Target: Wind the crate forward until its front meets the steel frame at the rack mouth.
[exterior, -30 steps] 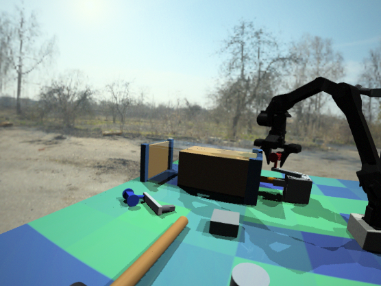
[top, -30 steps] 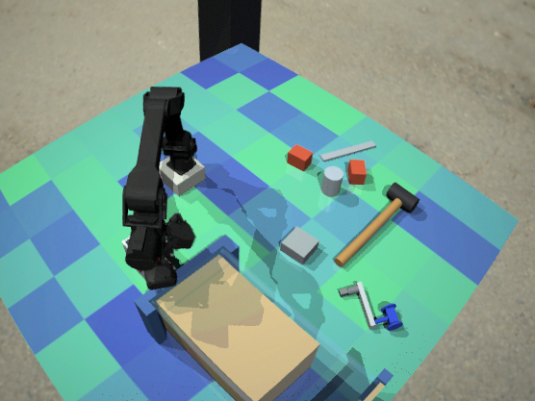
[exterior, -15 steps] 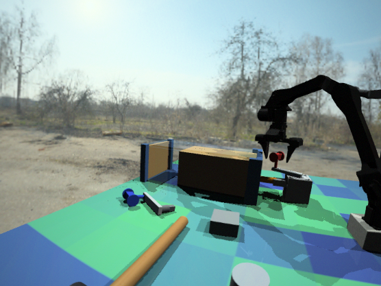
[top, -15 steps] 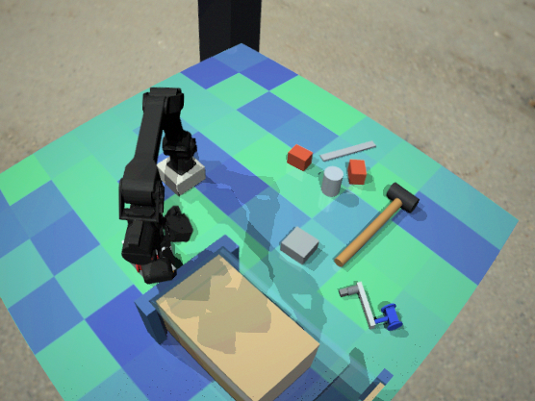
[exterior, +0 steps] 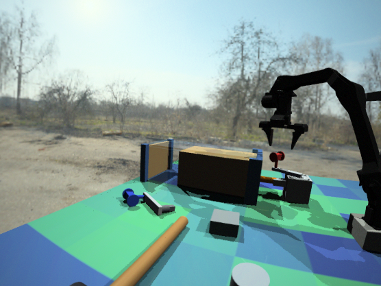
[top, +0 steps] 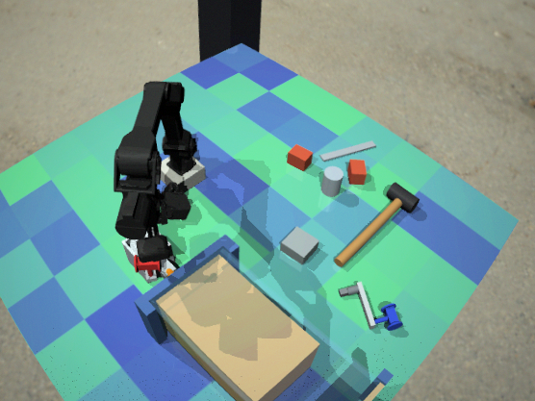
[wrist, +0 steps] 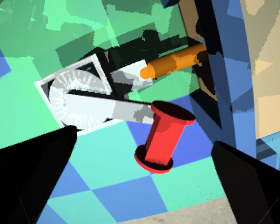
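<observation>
Crate at rack mouth; winding looks finished, final clearance under way

Crate [top: 241,323] [exterior: 212,172] sits at the cubby's winch end, its front at or very near the blue steel frame [top: 153,320] [exterior: 254,183] [wrist: 235,90]. Actual contact cannot be confirmed from these views. The crate appears flat, with no visible tilt or riding up.

The red-knobbed winch handle [top: 146,264] [exterior: 277,157] [wrist: 165,137] is fitted on top of the hand winch [exterior: 298,188] [wrist: 80,100]; its key is out of sight and judged seated. The orange strap [top: 170,271] [exterior: 268,178] [wrist: 172,61] runs from the winch toward the crate. A blue-knobbed crank [top: 367,305] [exterior: 152,203] lies on the table [top: 308,107] [exterior: 68,234] [wrist: 115,195], unused.

The tool [exterior: 281,147] [wrist: 146,140] is spread wide with nothing between its fingers, and hangs above the red knob, apart from it. Handle fitting and winding are judged complete, release is done, and some withdrawal is achieved. What remains, in this assessment, is moving the arm farther away and verifying frame contact.
</observation>
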